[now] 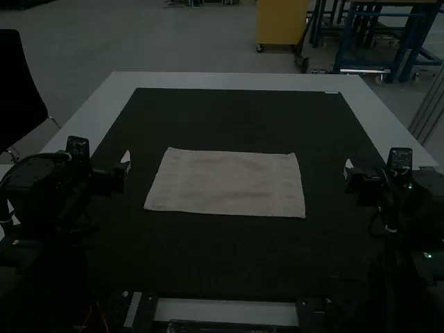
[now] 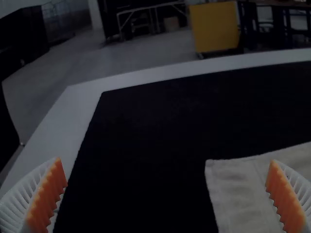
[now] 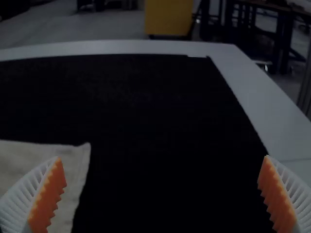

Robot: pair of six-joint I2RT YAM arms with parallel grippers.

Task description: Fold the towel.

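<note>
Towel point(image 1: 225, 184), pale, one: lying flat on the dark mat point(image 1: 222, 257), roughly midway between the mat's left and right edges and well apart from its corners. Shape four-sided, longer from side to side than from near to far; faint bands run beside the short ends; far right corner slightly pointed. Number of layers cannot be told.

Left gripper point(image 1: 125, 161): wide open, holding nothing and apart from the towel. In the high view it stands over the mat's left part, between the mat's left edge and the towel's left end. Its fingers are white and ribbed, with toothed orange pads point(image 2: 46, 199); the left wrist view shows the towel's far left corner showing between the left gripper's open fingers.

Right gripper point(image 1: 348, 166): likewise wide open, holding nothing, apart from the towel. Position over the mat's right part, between the towel's right end and the mat's right edge. Same white ribs and orange pads; the towel's far right corner lies ahead in the right wrist view.

Mat: laid flat on a pale table point(image 1: 236, 80), whose border shows along the far edge and both sides. Small white tag point(image 1: 331, 92): at the mat's far edge, near its far right corner.
</note>
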